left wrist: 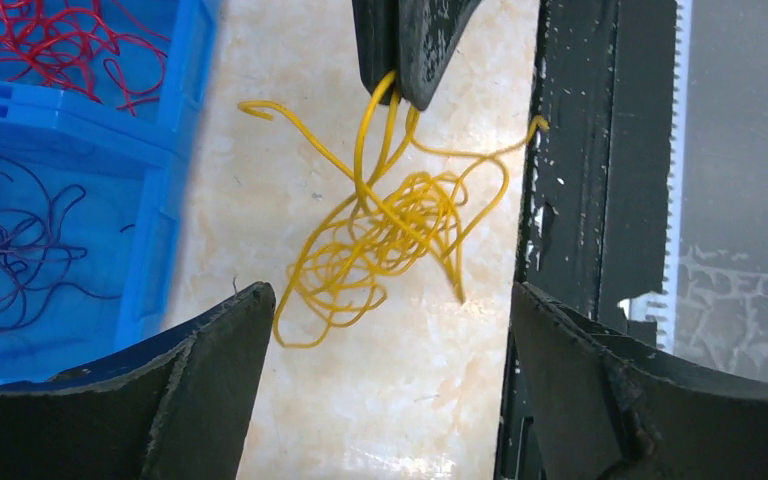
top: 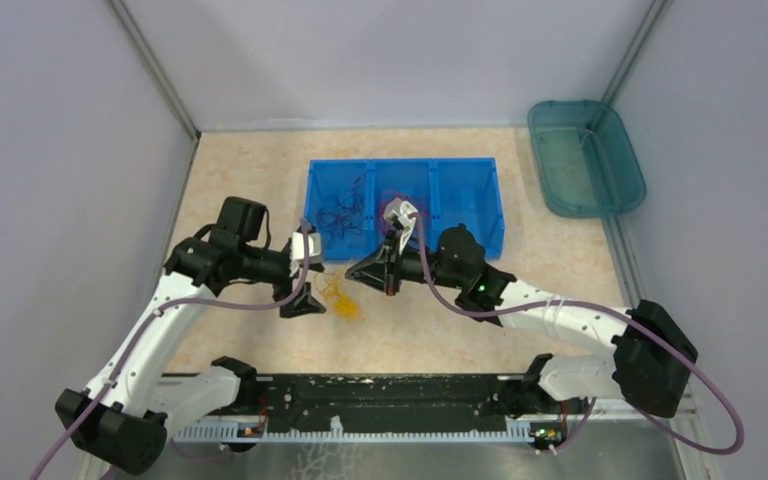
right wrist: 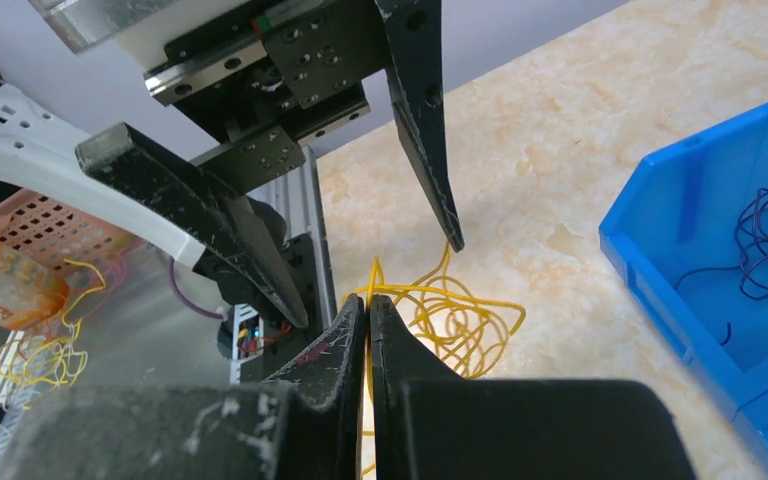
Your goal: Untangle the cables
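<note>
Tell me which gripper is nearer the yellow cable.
Right. The right gripper is shut on a strand of the yellow cable; the left gripper hovers open, straddling the tangle without gripping.

The tabletop (left wrist: 410,400) looked like smooth, pale stone with a soft shine. The blue bin (left wrist: 175,150) was shiny plastic. The yellow cable (left wrist: 390,240) looked smooth and glossy. The black fingers (left wrist: 580,380) were dull and scratched.

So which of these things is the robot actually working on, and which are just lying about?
Job: yellow cable, pinched by the right gripper; open left gripper.
Lying about: dark cables and red cables in the blue bin; teal tray, off to the side.
</note>
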`<state>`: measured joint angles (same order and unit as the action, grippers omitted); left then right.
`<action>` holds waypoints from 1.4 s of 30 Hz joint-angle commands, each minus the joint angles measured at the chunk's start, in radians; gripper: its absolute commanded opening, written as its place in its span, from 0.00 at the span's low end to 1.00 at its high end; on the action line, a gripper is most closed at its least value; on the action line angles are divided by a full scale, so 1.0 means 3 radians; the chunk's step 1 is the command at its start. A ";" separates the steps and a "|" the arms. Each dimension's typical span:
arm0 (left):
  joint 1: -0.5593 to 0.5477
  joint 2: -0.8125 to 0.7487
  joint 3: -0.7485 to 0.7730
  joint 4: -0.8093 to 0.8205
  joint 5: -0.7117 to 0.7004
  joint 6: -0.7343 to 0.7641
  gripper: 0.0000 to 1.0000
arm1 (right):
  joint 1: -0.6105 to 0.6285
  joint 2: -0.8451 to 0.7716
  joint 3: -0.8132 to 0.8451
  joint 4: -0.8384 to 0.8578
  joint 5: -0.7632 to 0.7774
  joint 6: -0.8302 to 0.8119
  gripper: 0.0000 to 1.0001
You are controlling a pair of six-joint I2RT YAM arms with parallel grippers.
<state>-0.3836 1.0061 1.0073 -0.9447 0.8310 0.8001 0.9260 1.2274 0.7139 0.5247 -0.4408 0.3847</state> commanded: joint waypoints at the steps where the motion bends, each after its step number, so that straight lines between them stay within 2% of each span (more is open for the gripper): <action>1: 0.0020 -0.0022 0.0373 -0.0510 0.0047 0.0399 0.95 | -0.0022 -0.0256 -0.0025 -0.0006 -0.0080 -0.0105 0.00; 4: 0.0026 0.0030 0.0588 -0.0663 0.0017 0.0491 0.97 | -0.0019 -0.0357 -0.0074 -0.0054 -0.0070 -0.0127 0.00; 6: 0.0028 0.0033 0.0523 -0.0604 -0.0023 0.0486 0.96 | -0.0024 -0.0411 -0.0089 -0.0053 -0.0072 -0.0127 0.00; 11: 0.0029 -0.0014 0.0101 -0.0010 -0.0157 0.0046 0.85 | -0.0024 -0.0507 -0.0089 0.0018 -0.0123 -0.0068 0.00; 15: 0.0026 -0.0048 -0.0023 0.0425 -0.0239 -0.0369 0.79 | -0.0024 -0.0587 -0.0092 0.0018 -0.0147 -0.0050 0.00; 20: 0.0023 -0.0121 -0.0056 0.0702 -0.0102 -0.0580 0.72 | -0.0023 -0.0635 -0.0094 0.0023 -0.0154 -0.0038 0.00; 25: 0.0024 -0.0102 -0.0105 0.0731 0.0063 -0.0689 0.62 | -0.0023 -0.0656 -0.0094 0.0070 -0.0150 0.0002 0.00; 31: 0.0024 -0.0080 -0.0245 0.0639 0.0398 -0.0761 0.58 | -0.0023 -0.0705 -0.0114 0.0135 -0.0083 0.0025 0.00; 36: 0.0021 -0.0046 -0.0186 0.0577 0.0310 -0.0703 0.40 | -0.0024 -0.0752 -0.0152 0.0148 -0.0055 0.0037 0.00; 42: 0.0021 -0.0074 -0.0121 0.0796 0.0230 -0.0851 0.19 | -0.0024 -0.0768 -0.0188 0.0152 -0.0044 0.0055 0.00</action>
<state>-0.3794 0.9913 0.9382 -0.7578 0.8898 0.5735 0.9260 1.0279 0.6651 0.5018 -0.4637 0.3901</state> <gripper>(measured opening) 0.258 0.012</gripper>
